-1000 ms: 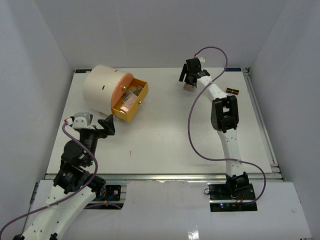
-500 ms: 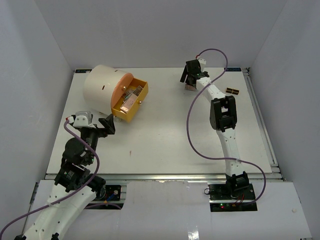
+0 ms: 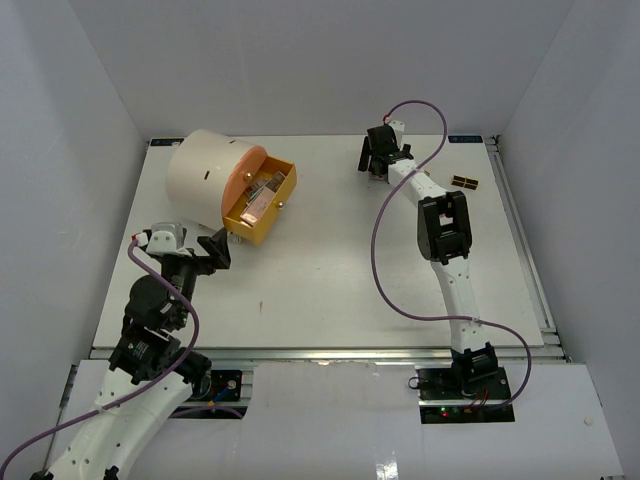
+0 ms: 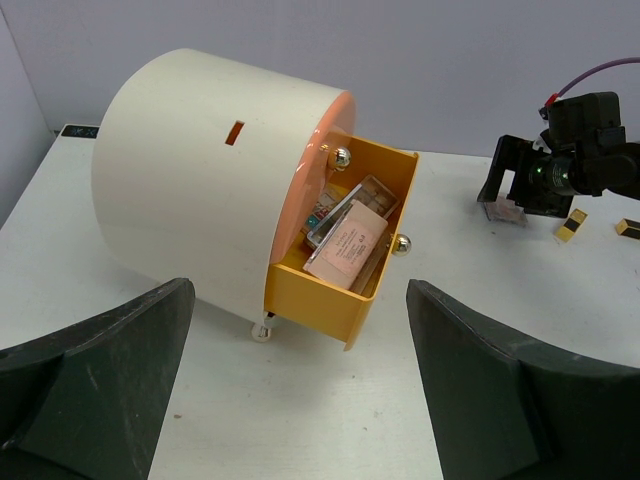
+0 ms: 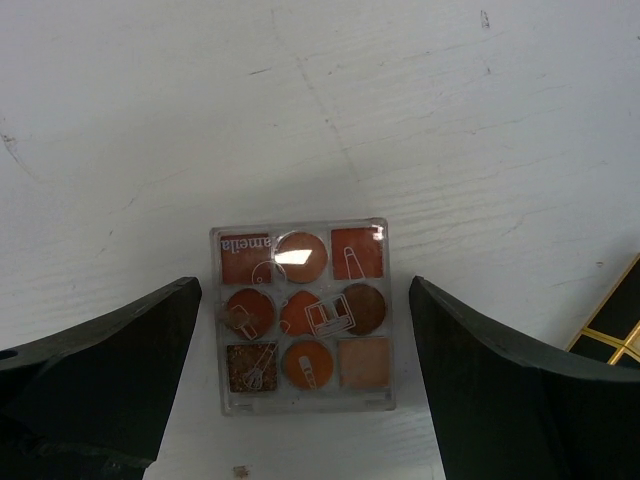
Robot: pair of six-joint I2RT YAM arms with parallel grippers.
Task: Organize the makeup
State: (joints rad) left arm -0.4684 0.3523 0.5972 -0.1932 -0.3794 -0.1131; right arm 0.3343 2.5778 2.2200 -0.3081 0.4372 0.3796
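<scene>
Spanning the view, the table (image 3: 330, 280) carries the cream cylinder (image 3: 203, 178), with its yellow drawer (image 3: 262, 205) pulled out and holding flat cases. The left fingers (image 3: 214, 247) hang spread before it. The right fingers (image 3: 377, 163), spread wide, straddle the eyeshadow palette (image 5: 303, 314), which lies flat near the far edge. Closing on so thin a case could skid it away or catch nothing. A second ago the palette showed from overhead below those fingers — now they largely cover it.

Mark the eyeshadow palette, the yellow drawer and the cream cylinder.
eyeshadow palette (image 5: 303, 315): right wrist view, centre pan.
yellow drawer (image 4: 318, 308): left wrist view, outer side wall.
cream cylinder (image 4: 190, 170): left wrist view, curved side.
</scene>
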